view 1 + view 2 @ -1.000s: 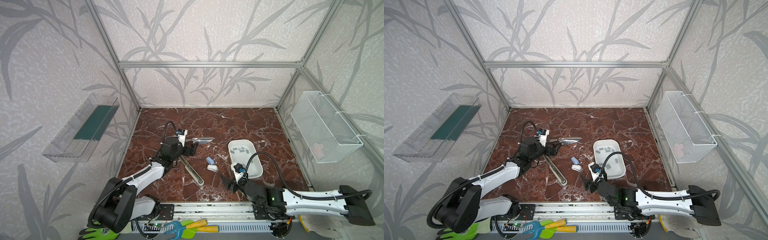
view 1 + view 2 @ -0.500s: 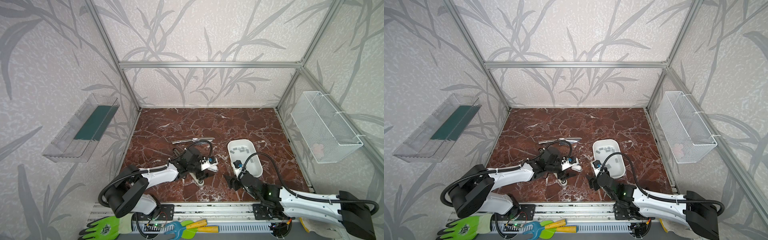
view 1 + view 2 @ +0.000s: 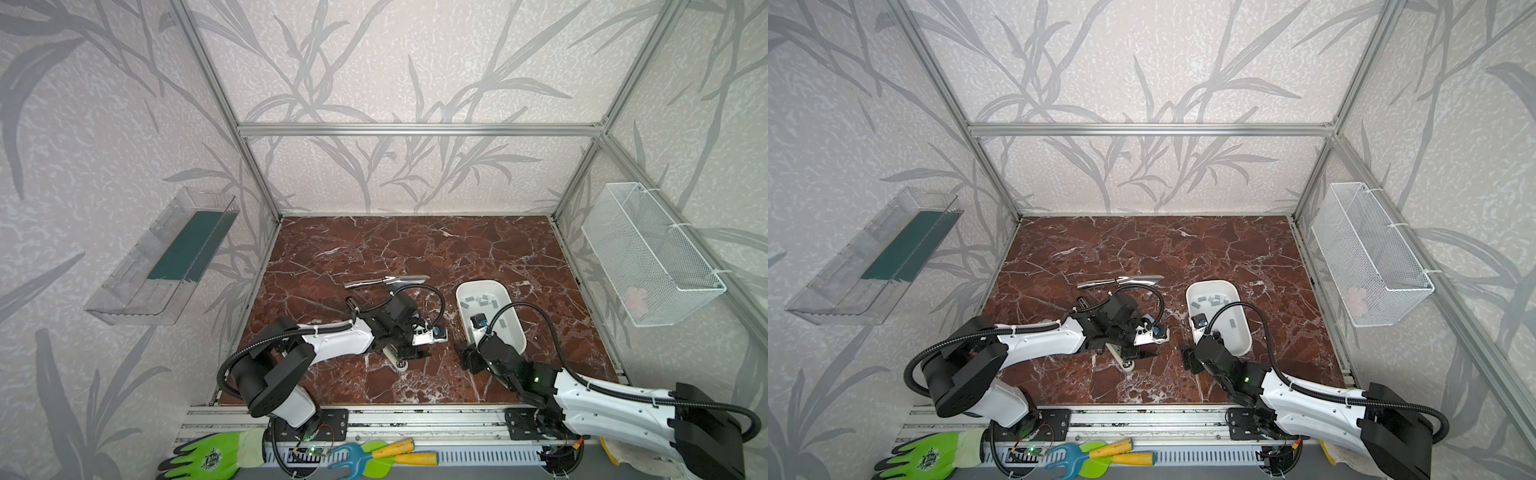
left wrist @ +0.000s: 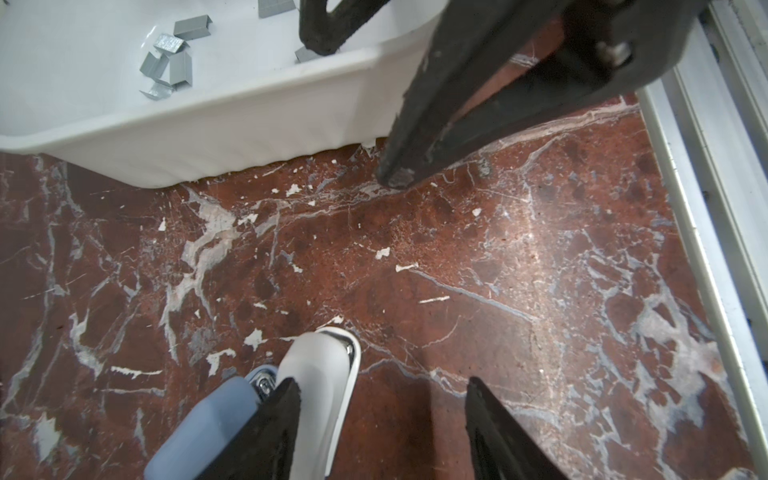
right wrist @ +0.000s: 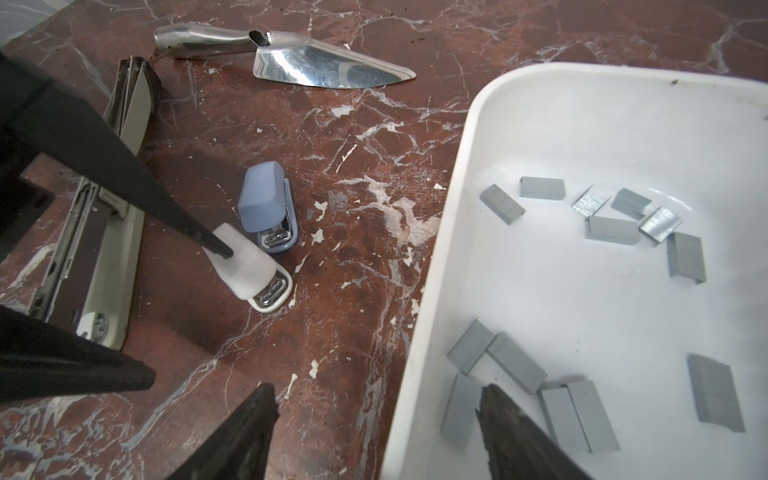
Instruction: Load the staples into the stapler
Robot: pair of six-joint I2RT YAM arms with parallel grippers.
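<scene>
Several grey staples (image 5: 614,229) lie loose in the white tray (image 5: 440,249), also seen in a top view (image 3: 482,299). A small white stapler (image 5: 253,270) and a small blue stapler (image 5: 264,203) lie side by side on the marble floor. My left gripper (image 4: 381,384) stands open around the white stapler (image 4: 320,374). One finger hovers over it and the other stands well off it. My right gripper (image 5: 376,390) is open astride the tray's near rim, one finger over the floor, one over the staples. In both top views my left wrist hides the small staplers.
A long stapler (image 5: 104,232) lies on the floor under my left arm, its end showing in a top view (image 3: 401,365). A silver trowel (image 5: 324,70) lies further back. A wire basket (image 3: 648,257) hangs on the right wall and a clear bin (image 3: 166,257) on the left wall.
My left arm has swung from beside the trowel towards my base and right to the small staplers, and its jaws have narrowed. My right gripper has edged a little towards the tray.
</scene>
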